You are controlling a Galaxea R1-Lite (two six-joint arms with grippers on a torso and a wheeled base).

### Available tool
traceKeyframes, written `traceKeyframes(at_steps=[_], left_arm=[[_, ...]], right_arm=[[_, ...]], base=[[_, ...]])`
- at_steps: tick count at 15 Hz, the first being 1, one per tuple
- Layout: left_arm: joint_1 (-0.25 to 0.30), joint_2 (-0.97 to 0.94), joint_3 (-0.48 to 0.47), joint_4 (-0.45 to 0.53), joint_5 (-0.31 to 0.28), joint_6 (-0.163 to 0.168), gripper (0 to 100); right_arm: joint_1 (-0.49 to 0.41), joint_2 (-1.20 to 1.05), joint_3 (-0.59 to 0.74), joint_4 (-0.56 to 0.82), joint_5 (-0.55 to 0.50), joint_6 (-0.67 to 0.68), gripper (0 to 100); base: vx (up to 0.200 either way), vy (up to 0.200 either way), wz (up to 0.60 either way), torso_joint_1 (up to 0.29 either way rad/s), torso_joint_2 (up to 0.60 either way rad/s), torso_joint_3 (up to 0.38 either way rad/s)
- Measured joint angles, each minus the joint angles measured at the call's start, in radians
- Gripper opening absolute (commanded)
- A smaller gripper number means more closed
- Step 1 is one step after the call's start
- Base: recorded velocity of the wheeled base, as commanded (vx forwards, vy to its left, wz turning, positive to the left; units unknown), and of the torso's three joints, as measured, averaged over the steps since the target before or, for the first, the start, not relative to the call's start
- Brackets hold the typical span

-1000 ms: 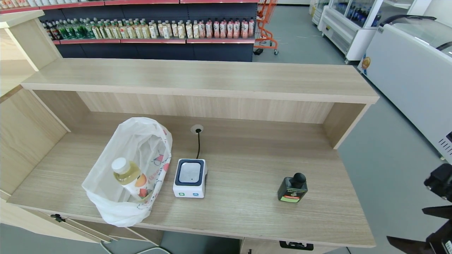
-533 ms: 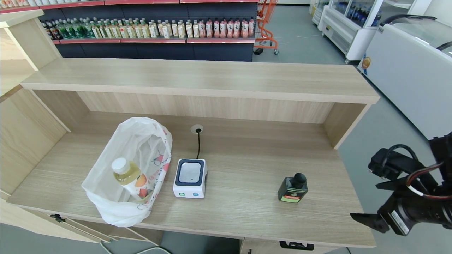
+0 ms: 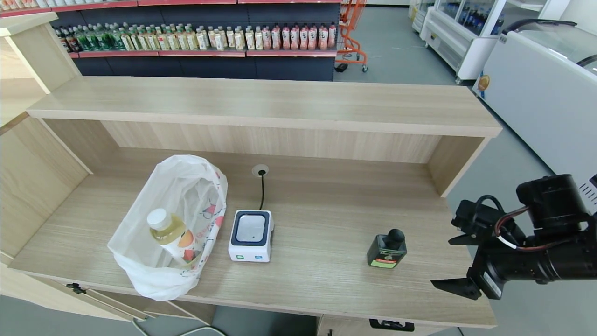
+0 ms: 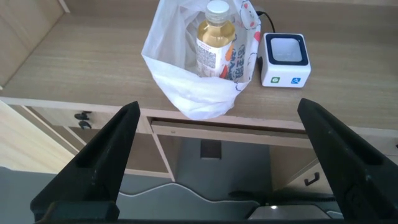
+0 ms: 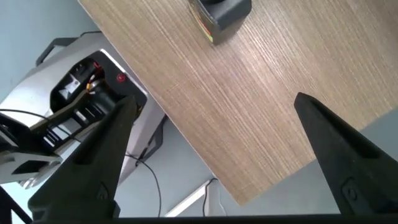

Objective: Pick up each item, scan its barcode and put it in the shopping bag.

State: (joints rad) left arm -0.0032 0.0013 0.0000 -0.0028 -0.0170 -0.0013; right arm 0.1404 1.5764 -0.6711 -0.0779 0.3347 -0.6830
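On the right, a squat dark bottle with a rounded cap stands on the wood-grain desk; the right claw, spread, has advanced toward it; the left claw is likewise spread.

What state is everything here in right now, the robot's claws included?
shopping bag: open, standing on the counter, one bottle inside.
drink bottle: capped, upright in the bag.
scanner: flat on the counter, cable attached.
dark bottle: capped, upright, untouched.
left gripper: open, empty.
right gripper: open, empty, near the counter's right end.

Head overlooks counter, left wrist shares scanner
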Motion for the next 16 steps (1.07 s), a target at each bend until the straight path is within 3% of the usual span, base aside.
traceKeyframes(at_steps=[14, 15, 16], left_arm=[[0.000, 0.000, 0.000, 0.000, 0.000, 0.000, 100], [0.000, 0.000, 0.000, 0.000, 0.000, 0.000, 100], [0.000, 0.000, 0.000, 0.000, 0.000, 0.000, 100]], right_arm=[[0.011, 0.193, -0.097, -0.039, 0.111, -0.090, 100], [0.017, 0.205, -0.099, -0.056, 0.121, -0.092, 0], [0.024, 0.217, -0.101, -0.062, 0.125, -0.094, 0]], base=[[0.000, 0.000, 0.00, 0.000, 0.00, 0.000], [0.000, 0.000, 0.00, 0.000, 0.00, 0.000], [0.000, 0.000, 0.00, 0.000, 0.00, 0.000]])
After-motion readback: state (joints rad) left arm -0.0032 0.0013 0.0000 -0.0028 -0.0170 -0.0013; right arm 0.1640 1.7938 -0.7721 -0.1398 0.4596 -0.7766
